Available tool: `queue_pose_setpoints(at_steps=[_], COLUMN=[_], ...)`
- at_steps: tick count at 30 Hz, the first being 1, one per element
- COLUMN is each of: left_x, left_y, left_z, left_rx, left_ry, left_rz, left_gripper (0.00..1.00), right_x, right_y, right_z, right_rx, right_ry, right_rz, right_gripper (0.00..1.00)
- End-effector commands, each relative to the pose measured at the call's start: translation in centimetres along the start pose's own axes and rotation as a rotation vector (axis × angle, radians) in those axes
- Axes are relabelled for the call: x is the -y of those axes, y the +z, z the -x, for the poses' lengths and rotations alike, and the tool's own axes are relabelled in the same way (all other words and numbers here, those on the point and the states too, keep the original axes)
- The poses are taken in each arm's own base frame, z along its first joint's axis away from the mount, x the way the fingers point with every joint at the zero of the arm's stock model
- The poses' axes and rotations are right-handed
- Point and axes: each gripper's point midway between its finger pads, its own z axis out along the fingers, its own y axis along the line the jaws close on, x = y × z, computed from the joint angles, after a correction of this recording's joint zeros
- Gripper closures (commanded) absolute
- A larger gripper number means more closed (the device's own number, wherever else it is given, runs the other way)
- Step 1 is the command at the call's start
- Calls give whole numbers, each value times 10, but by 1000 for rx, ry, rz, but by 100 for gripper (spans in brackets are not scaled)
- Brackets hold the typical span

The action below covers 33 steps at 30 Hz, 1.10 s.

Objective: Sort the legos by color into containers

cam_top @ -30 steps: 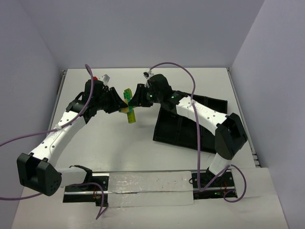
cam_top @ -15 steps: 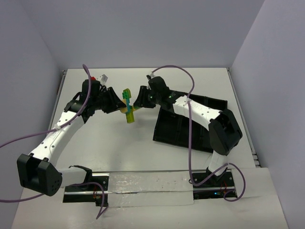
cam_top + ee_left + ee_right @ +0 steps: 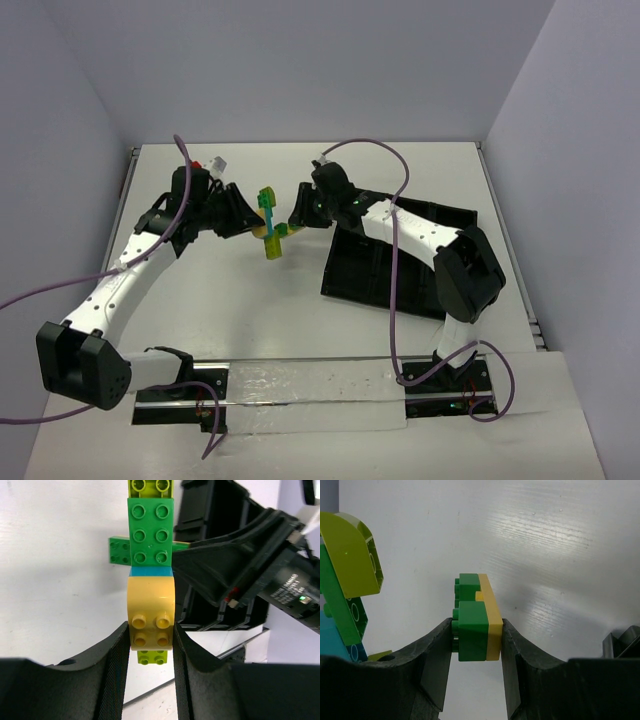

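A joined cluster of legos (image 3: 268, 225) hangs from each gripper above the white table. My left gripper (image 3: 246, 222) is shut on its yellow brick (image 3: 150, 612). Beyond that brick come a light blue layer (image 3: 150, 572), a green brick (image 3: 150, 535) and a lime brick (image 3: 150, 486). Another lime brick (image 3: 152, 656) shows below the yellow one. My right gripper (image 3: 297, 222) is shut on a green brick with a yellow plate (image 3: 477, 625), separate from the left cluster. The black compartment tray (image 3: 385, 265) lies to the right, under the right arm.
The tray also shows in the left wrist view (image 3: 215, 502) and at the right edge of the right wrist view (image 3: 622, 640). A small red and white object (image 3: 208, 164) lies at the back left. White walls enclose the table on three sides.
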Motion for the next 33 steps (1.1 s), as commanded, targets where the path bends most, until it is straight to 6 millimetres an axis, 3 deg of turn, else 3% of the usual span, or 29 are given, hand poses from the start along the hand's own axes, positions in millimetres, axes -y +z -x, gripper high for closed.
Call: queue_pose_setpoints(at_steps=[1, 6, 9, 12, 19, 21, 24, 26, 30, 33], left_x=[-12, -64, -93, -112, -151, -157, -157, -152, -135, -102], left_y=[-5, 0, 14, 30, 45, 45, 45, 44, 32, 12], left_z=[22, 24, 18, 9, 4, 2, 1, 4, 20, 48], left_rx=[58, 63, 35, -2, 0, -12, -16, -9, 25, 107], left_ry=[34, 32, 21, 9, 0, 2, 4, 7, 17, 35], left_rz=[94, 353, 473, 535, 705, 733, 732, 713, 683, 627], left_gripper=[100, 100, 100, 100, 97, 79, 21, 6, 1, 5], right_x=[3, 13, 14, 13, 11, 13, 14, 13, 8, 5], right_y=[-5, -23, -39, -50, -68, -69, -70, -71, -76, -83], right_z=[13, 25, 34, 36, 35, 32, 30, 30, 34, 37], right_rx=[54, 117, 154, 168, 180, 174, 168, 170, 177, 189], right_ry=[-24, -48, -72, -83, -88, -90, -88, -86, -90, -94], right_rz=[-34, -97, -111, -109, -93, -98, -99, -95, -78, -72], right_gripper=[100, 100, 100, 100, 100, 100, 100, 100, 100, 100])
